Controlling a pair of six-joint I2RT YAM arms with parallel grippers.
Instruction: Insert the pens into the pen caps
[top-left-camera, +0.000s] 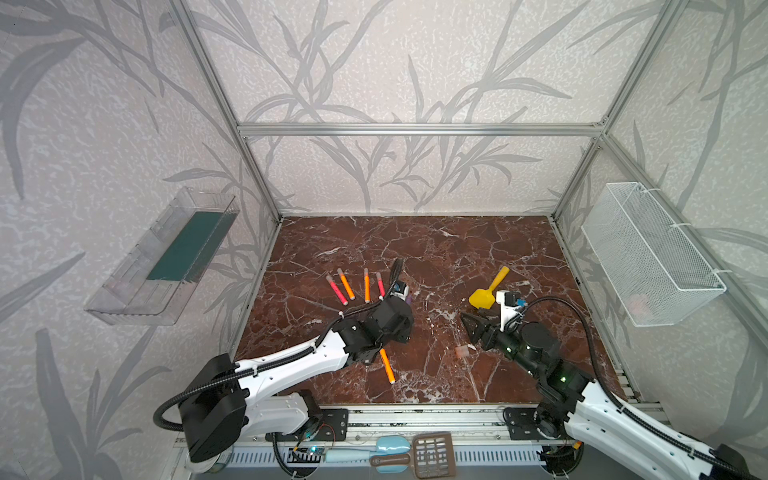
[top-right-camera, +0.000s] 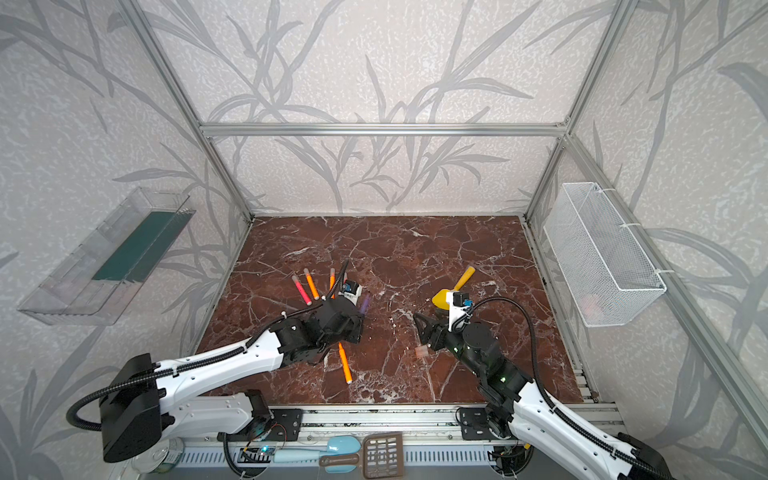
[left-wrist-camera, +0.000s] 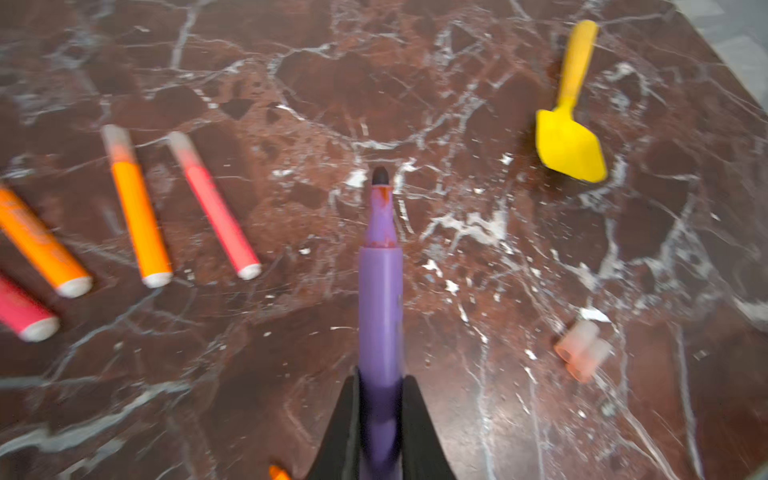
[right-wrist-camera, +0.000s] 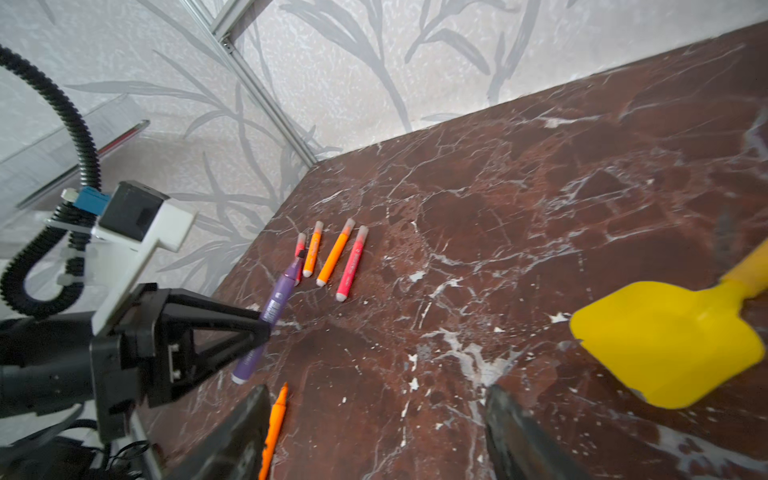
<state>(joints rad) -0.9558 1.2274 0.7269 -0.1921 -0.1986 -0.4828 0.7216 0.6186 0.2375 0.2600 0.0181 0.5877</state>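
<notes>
My left gripper (left-wrist-camera: 380, 388) is shut on the purple pen (left-wrist-camera: 380, 316), which is lifted off the marble with its dark tip bare; it also shows in both top views (top-left-camera: 409, 298) (top-right-camera: 365, 304). Several capped pens (top-left-camera: 345, 284) lie in a row at the back left. One uncapped orange pen (top-left-camera: 387, 365) lies under the left arm. Two pale pen caps (left-wrist-camera: 582, 349) lie together on the marble (top-left-camera: 462, 352), just in front of my right gripper (right-wrist-camera: 374, 399). That gripper is open and holds nothing. The caps are hidden in the right wrist view.
A yellow spatula (top-left-camera: 488, 291) lies behind the right gripper. A wire basket (top-left-camera: 652, 257) hangs on the right wall and a clear tray (top-left-camera: 166, 257) on the left wall. A brown slotted scoop (top-left-camera: 432, 455) and a blue scoop (top-left-camera: 390, 446) lie past the front rail.
</notes>
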